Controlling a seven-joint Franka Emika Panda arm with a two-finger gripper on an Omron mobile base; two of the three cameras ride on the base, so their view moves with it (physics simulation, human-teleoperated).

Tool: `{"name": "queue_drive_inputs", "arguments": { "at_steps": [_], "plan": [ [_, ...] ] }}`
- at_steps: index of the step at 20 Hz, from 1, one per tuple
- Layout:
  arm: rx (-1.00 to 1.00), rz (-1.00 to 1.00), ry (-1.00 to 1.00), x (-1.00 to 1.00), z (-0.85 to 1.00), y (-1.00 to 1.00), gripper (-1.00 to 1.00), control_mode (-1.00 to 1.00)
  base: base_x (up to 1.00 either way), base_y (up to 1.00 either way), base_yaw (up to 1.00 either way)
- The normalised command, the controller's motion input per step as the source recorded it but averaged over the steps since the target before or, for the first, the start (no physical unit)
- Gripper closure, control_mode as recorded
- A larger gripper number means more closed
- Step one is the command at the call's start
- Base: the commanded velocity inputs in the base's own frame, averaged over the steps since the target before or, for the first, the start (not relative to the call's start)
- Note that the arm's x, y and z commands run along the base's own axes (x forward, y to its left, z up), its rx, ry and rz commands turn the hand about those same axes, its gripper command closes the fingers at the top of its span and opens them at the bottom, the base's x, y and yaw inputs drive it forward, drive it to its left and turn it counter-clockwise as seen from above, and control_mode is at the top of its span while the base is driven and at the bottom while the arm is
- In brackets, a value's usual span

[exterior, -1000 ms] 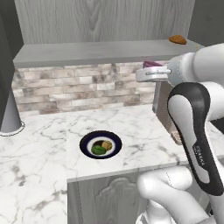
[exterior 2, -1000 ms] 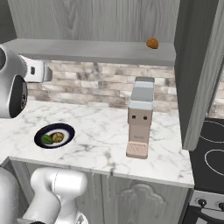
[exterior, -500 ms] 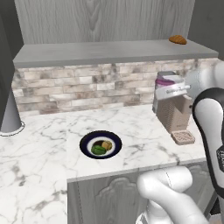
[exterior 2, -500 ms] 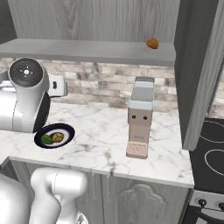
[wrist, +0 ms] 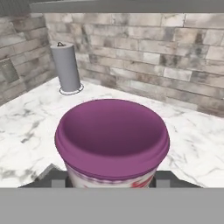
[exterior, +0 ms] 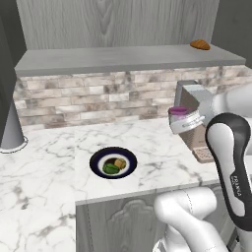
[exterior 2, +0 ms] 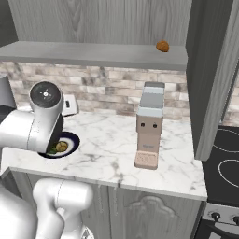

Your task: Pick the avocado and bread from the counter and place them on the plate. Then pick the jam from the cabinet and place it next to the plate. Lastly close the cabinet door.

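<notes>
Since a second ago the arm has swung down and away from the shelf level: the jam (exterior: 179, 112) that was up beside the cabinet shelf (exterior: 123, 58) then now hangs lower, over the right part of the worktop (exterior: 54, 167), in front of the brick backsplash. The gripper (exterior: 186, 123) is clamped narrowly on the jar, which rides upright, its long axis vertical and its purple lid upward in the left base view. In the hand view the jam (wrist: 112, 139) sits close to the lens, lid towards the camera; its lower body is cut off by the bottom of the picture, so the fingertips and their contact on it cannot be made out.

The plate (exterior: 100, 157) lies on the worktop to the left of the jar and nearer, well apart from it. On it rest the avocado (exterior: 110, 168) on the left and the bread (exterior: 120, 163) on the right, touching or nearly so. In the right base view the arm's big joint covers much of the plate (exterior 2: 72, 139), and most of the gripper and all of the jar are hidden behind the arm.

A grey and tan coffee machine (exterior 2: 150, 127) stands on the worktop just right of the jar; in the left base view the arm hides most of it. A croissant-like piece (exterior: 200, 45) lies at the far right end of the shelf. A grey paper-towel roll (wrist: 66, 68) stands at the far left of the worktop.
</notes>
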Motion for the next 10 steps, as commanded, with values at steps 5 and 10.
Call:
{"name": "queue_drive_inputs", "arguments": {
  "at_steps": [5, 10],
  "plan": [
    [-0.05, 0.06, 0.00, 0.26, -0.56, -0.05, 1.00, -1.00, 0.00, 0.00, 0.00],
    [0.00, 0.10, -0.01, 0.32, -0.43, -0.13, 1.00, -1.00, 0.00, 0.00, 0.00]
  ]
}}
